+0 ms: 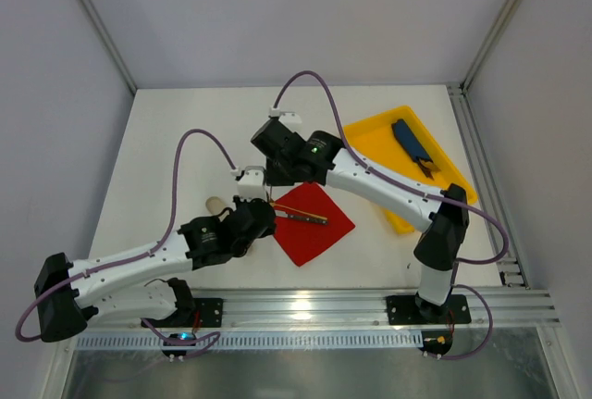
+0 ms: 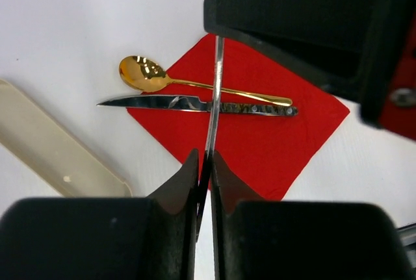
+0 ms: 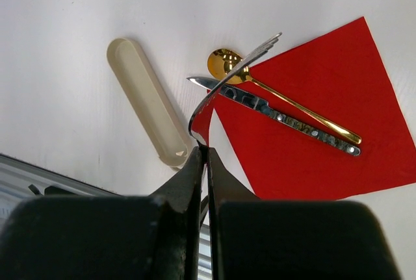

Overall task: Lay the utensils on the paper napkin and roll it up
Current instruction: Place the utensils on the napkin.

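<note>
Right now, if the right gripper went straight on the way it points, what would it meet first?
Probably the knife near its tip, the spoon just beyond; the fingers hold the fork. Depth unclear.

spoon (image 2: 195, 84) beside knife (image 2: 195, 104) on napkin (image 2: 260, 147); sleeve (image 1: 215, 203) to its left, tray (image 1: 370, 140) right

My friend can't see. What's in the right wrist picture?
The right gripper pinches a silver fork by one end. Beyond it, a gold spoon and a knife lie partly on a red napkin, with a beige sleeve to their left.
</note>
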### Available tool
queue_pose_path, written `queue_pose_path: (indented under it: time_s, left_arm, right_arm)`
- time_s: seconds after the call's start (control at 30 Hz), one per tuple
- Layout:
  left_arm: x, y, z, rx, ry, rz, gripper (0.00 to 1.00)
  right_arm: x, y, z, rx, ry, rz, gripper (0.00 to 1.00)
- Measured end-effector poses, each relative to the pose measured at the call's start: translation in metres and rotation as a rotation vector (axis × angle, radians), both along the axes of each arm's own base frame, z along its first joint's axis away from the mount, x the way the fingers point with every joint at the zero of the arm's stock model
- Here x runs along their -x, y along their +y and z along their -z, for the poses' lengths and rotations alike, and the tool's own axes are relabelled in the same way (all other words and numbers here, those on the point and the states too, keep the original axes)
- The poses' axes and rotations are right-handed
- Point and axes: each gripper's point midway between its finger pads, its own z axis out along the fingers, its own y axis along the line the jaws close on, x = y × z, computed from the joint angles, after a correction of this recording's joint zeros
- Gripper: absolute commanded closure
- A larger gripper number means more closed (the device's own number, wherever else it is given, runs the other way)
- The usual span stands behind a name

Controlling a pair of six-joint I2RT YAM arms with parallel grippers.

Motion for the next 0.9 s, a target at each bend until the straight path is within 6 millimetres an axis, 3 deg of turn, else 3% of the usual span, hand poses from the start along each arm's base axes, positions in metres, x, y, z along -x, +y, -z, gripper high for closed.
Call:
queue_pose_path:
  time_s: [0.03, 0.13, 0.4, 0.6, 0.83, 0.9]
  left_arm:
    - [0.000, -0.001, -0.001, 0.005, -0.001, 0.000, 1.00]
    - [0.000, -0.003, -0.002, 0.000, -0.003, 0.006, 1.00]
    - [0.003, -0.001, -0.003, 0.021, -0.001, 0.000, 1.00]
    - [0.009, 0.010, -0.010, 0.076, -0.019, -0.004, 1.00]
    - [0.015, 0.017, -0.022, 0.148, -0.039, 0.004, 1.00]
    - [0.016, 0.018, -0.022, 0.158, -0.039, 0.010, 1.00]
  right_arm:
    - [0.000, 0.000, 0.000, -0.001, 0.000, 0.001, 0.96]
    - [-0.001, 0.000, 0.002, 0.006, 0.000, -0.001, 0.96]
    - [0.001, 0.006, 0.005, 0.011, -0.011, -0.066, 0.64]
    - [0.014, -0.003, 0.014, -0.018, -0.002, -0.166, 0.55]
    - [0.016, -0.023, -0.011, -0.181, -0.031, -0.248, 0.55]
    - [0.014, -0.025, -0.021, -0.249, -0.041, -0.271, 0.44]
